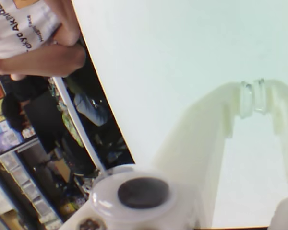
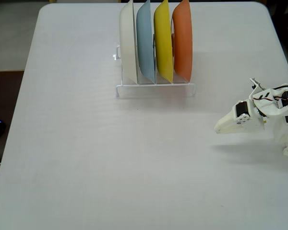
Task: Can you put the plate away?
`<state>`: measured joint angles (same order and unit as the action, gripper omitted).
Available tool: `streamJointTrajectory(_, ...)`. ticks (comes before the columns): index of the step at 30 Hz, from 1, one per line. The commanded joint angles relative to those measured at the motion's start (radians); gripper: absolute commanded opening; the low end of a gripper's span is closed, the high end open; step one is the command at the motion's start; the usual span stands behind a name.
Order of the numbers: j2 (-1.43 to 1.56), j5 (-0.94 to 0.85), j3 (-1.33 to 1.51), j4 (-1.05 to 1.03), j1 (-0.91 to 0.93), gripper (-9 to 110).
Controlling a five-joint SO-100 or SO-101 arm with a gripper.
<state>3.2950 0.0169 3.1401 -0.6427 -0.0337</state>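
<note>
The orange plate [image 2: 182, 43] stands upright on its edge in the rightmost slot of a white wire rack [image 2: 156, 89] at the back of the table in the fixed view. My gripper [image 2: 219, 128] rests low at the table's right side, well away from the rack and pointing left. Its white fingers meet at the tips in the wrist view, where the gripper [image 1: 253, 98] is shut with nothing in it. The plate is out of the wrist view.
A yellow plate [image 2: 162, 40], a light blue plate [image 2: 145, 43] and a white plate [image 2: 128, 43] fill the other rack slots. The table edge [image 1: 103, 91] runs diagonally in the wrist view, with a person [image 1: 33, 43] and shelves beyond it.
</note>
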Motion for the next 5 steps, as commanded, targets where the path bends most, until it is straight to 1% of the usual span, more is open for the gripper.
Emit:
streamJointTrajectory(1,0.015,-0.003,-0.003,-0.002,0.0,0)
streamJointTrajectory(5,0.015,-0.003,-0.003,-0.002,0.0,0)
